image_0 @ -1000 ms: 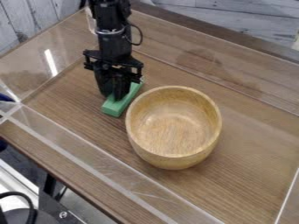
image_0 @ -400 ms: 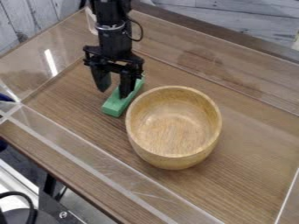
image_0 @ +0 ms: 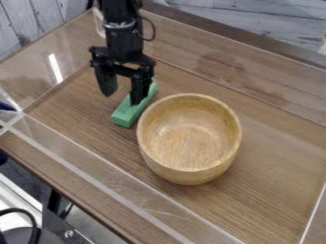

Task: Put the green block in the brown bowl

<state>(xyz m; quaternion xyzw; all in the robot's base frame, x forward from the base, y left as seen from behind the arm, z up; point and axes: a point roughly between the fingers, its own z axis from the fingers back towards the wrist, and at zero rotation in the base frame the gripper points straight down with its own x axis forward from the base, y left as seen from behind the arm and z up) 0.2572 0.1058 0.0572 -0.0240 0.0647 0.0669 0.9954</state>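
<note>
Your gripper point(image_0: 122, 87) points straight down with its two black fingers point(image_0: 105, 82) spread wide and holding nothing. The small flat bright green rectangular block point(image_0: 132, 105) lies on the wooden tabletop point(image_0: 76, 143), directly beneath and slightly near-right of the fingers; its far end sits between the fingertips, though you cannot tell from this view whether they touch it. Its long axis runs from near-left to far-right, roughly across the line joining the two fingers, which suits a pinch across its narrow width. The round light-brown wooden bowl point(image_0: 189, 168) stands just beside the block, to its right and nearer the camera, and is empty. Count: one arm, one green block, one bowl. In my judgement the block is not yet secured.
</note>
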